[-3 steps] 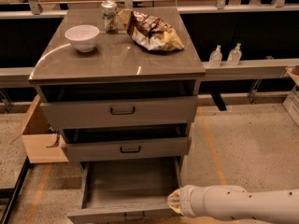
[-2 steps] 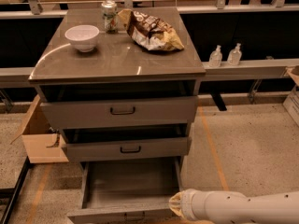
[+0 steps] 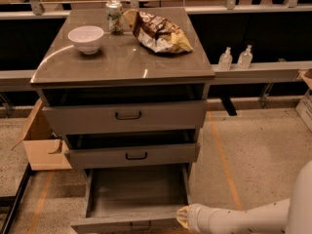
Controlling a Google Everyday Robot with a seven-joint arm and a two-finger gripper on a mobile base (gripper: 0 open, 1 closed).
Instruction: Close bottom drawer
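The bottom drawer [image 3: 127,223] is the lowest tier of the grey wood-grain cabinet [image 3: 122,65]. It stands pulled far out, and its empty inside [image 3: 137,188] shows. My gripper [image 3: 184,217] is at the end of the white arm [image 3: 243,218] that comes in from the lower right. It sits at the right front corner of the bottom drawer, level with the drawer's front. The middle drawer [image 3: 132,155] and the top drawer [image 3: 126,116] each stand a little way out.
A white bowl [image 3: 86,37], a can [image 3: 114,16] and a chip bag [image 3: 157,31] lie on the cabinet top. An open cardboard box [image 3: 41,143] stands on the floor to the left. Two small bottles [image 3: 234,58] stand on a ledge at the right.
My arm and gripper have sunk slightly towards the front right corner of the bottom drawer. The drawer has not visibly moved.
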